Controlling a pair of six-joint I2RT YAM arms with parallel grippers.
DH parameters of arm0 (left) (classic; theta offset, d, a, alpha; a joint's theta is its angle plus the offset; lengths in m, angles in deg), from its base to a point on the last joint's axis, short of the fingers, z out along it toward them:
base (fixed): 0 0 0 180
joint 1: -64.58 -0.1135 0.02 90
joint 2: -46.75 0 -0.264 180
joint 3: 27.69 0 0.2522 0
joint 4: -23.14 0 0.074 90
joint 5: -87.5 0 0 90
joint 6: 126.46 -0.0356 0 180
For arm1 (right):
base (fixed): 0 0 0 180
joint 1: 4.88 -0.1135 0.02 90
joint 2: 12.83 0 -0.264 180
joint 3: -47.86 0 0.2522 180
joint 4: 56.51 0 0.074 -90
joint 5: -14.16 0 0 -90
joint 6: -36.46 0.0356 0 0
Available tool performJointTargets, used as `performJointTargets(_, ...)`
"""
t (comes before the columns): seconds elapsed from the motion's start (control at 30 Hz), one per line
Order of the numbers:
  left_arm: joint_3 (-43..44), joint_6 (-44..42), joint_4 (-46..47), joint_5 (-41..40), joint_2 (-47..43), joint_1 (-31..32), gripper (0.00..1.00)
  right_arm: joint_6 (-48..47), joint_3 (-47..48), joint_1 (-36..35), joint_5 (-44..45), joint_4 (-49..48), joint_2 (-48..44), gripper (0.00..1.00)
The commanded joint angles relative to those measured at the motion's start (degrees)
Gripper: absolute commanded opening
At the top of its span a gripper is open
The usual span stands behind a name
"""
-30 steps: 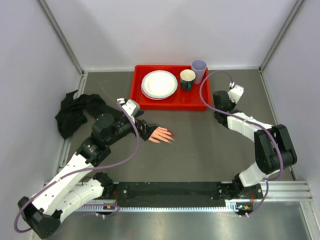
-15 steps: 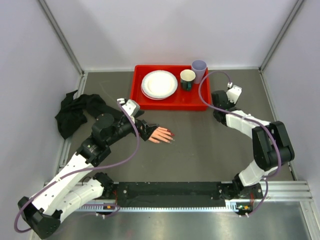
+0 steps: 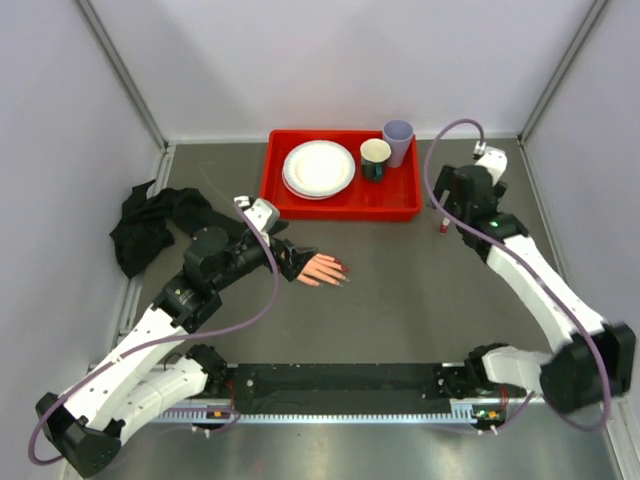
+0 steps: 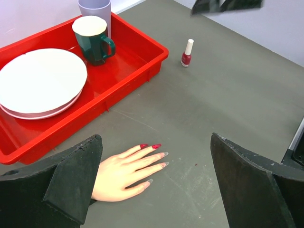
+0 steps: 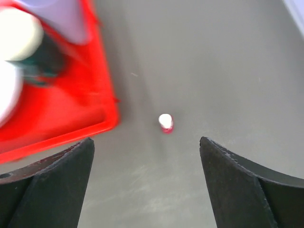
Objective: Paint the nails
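Bright red tray (image 4: 156, 50), white plate (image 4: 40, 78), dark green mug (image 4: 95, 45) with cream inside, pale lilac cup (image 4: 95, 7), dark red polish bottle (image 4: 187, 53) with white cap, pale skin-toned mannequin hand (image 4: 118, 173) — two nails (image 4: 156, 146) dark red, others greyish — black cloth (image 3: 145, 225), matt grey table (image 4: 228, 95).

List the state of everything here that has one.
nail polish bottle: upright, capped, on the table.
nails: two red, the rest look unpainted.
mannequin hand: lying flat, palm down.
green mug: upright in the red tray.
left gripper: open.
right gripper: open, above the bottle.
black cloth: crumpled.
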Motion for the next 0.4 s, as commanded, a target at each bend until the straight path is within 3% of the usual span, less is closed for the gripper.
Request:
performJointTargets(0.0,2.6,2.0,1.7,-0.4,0.5,-0.3,0.99,-3.8,5.6,-1.4,-7.9,12.6,-13.2,0.91)
performJointTargets(0.17,6.1,3.8,0.6,-1.0,1.4,-0.3,0.99,-6.2,6.3,-1.4,-15.9,17.6,-24.6,0.93)
performJointTargets(0.2,6.4,4.4,0.6,-1.6,1.3,-0.3,0.99,-6.1,6.2,-1.4,-16.4,17.7,-28.4,0.99)
performJointTargets(0.37,10.5,8.3,-0.1,-4.0,0.3,-0.3,0.99,-6.8,9.6,-1.4,-22.5,17.9,-35.4,0.99)
